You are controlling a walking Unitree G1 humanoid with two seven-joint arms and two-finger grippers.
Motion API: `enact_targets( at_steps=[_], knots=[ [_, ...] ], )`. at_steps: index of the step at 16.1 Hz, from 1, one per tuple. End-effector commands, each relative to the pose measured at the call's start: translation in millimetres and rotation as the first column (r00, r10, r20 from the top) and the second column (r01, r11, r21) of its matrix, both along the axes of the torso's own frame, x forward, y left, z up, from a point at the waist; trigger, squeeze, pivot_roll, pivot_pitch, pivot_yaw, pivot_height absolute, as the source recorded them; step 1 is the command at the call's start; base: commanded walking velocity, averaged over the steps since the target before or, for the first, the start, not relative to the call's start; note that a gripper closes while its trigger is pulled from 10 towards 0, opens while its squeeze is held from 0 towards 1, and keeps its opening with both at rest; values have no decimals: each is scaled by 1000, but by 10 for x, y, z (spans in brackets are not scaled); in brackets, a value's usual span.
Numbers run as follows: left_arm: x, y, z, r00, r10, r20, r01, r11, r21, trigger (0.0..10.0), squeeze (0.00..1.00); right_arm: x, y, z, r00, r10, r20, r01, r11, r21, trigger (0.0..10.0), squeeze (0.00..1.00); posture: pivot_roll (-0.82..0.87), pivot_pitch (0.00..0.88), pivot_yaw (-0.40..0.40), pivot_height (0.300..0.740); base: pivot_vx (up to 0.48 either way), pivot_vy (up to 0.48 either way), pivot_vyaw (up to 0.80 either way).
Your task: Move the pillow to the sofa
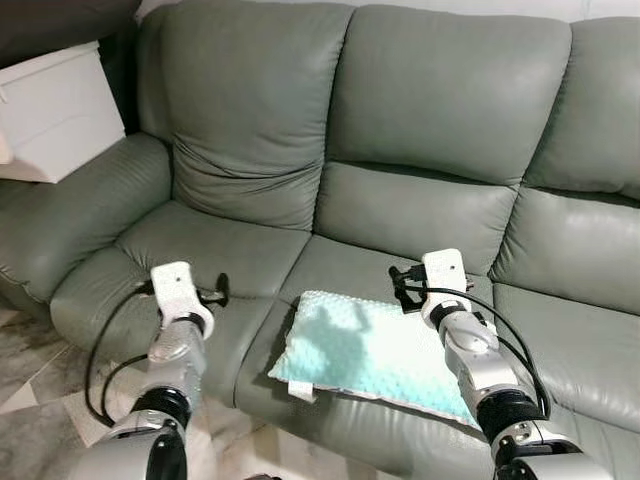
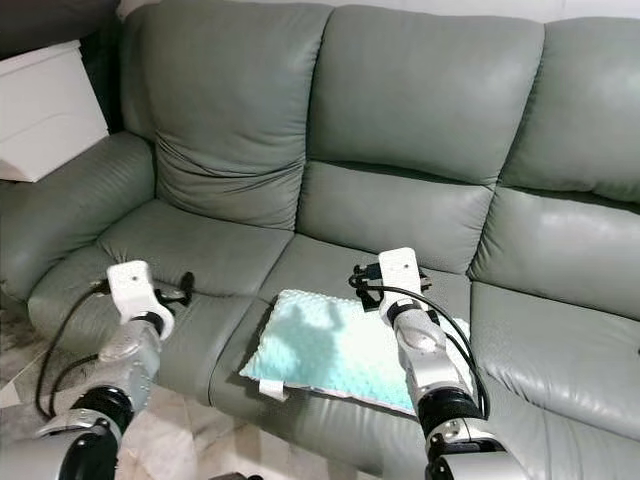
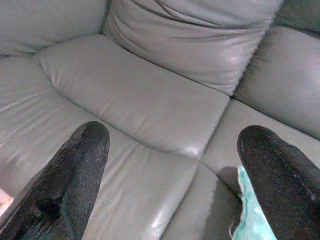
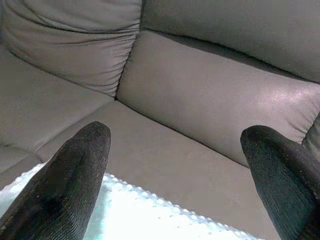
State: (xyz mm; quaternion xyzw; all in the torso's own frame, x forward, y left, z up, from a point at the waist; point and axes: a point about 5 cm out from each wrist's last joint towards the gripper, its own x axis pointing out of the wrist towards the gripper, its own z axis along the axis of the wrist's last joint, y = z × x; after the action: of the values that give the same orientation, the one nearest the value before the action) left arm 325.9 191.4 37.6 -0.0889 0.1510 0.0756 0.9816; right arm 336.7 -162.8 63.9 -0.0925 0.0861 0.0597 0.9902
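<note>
The sofa lies ahead of both end effectors, its seats bare except for the middle one. The pillow rests on the middle seat, its front edge near the drop-off; a snagging finger could drag it off. The left end effector and right end effector are spread wide, holding nothing.
</note>
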Motion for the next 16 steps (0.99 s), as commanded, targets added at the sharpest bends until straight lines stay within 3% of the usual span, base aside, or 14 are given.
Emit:
enact_targets(
  at_steps=[1, 6, 11, 16],
  knots=[
    [-11, 31, -18, 1000, 1, -17, 0, 1000, 10, 10000, 0, 16, -53, 35, 1000, -14, 21, 14, 1000, 6, 10000, 0, -159, 0, 81, 740, 0, 0, 0],
    [13, 58, 61, 998, -38, 43, 36, 998, 49, 10000, 0, -108, -191, -45, 997, -70, 28, 68, 997, 37, 10000, 0, -183, 0, 72, 740, 0, 0, 0],
    [-239, 271, -172, 999, 12, -30, -10, 998, 66, 10000, 0, -354, -230, -252, 998, -57, -12, 57, 998, 17, 10000, 0, -179, 0, 53, 740, 0, 0, 0],
    [-213, 183, -163, 999, -21, -27, 23, 998, 59, 10000, 0, -360, -273, -231, 997, -70, -17, 71, 997, 21, 10000, 0, -184, 0, 53, 740, 0, -70, 0]
  ],
)
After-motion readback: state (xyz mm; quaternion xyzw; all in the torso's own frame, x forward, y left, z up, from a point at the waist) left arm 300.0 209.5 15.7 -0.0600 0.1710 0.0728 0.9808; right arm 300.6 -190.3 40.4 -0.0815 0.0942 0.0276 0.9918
